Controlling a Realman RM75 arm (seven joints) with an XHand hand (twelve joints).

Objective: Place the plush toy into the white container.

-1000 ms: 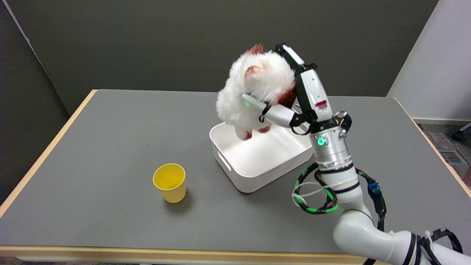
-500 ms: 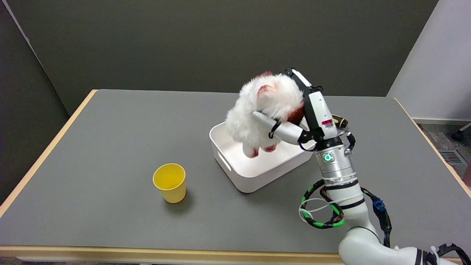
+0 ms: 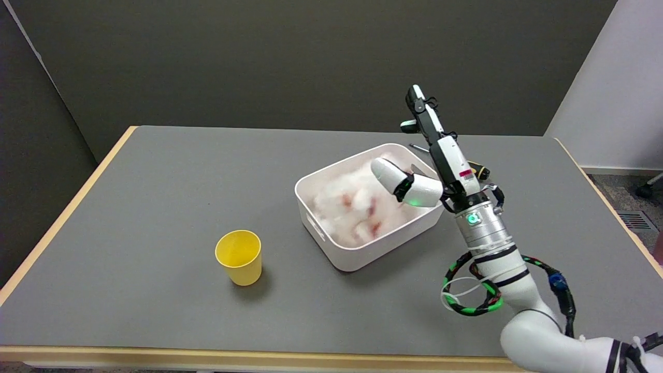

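The plush toy (image 3: 352, 210) lies inside the white container (image 3: 331, 247), filling most of its floor; its white fur with reddish patches looks blurred, so its exact pose cannot be made out. The container sits on the gray table (image 3: 155, 207), right of centre, turned at an angle to the table's edges. The right hand (image 3: 435, 166) is at the container's right side, above the rim, and holds nothing: its fingers are spread apart, with one white finger (image 3: 396, 177) reaching left over the container above the toy and the others (image 3: 422, 111) pointing straight up, well clear of the fur. Whether the low finger touches the toy cannot be told. A green light shows at the wrist, and a loop of green-and-black cable (image 3: 469, 295) hangs around the forearm below it. A yellow cup (image 3: 239, 257) stands upright on the table to the left of the container, well apart from it, nearer the front edge.
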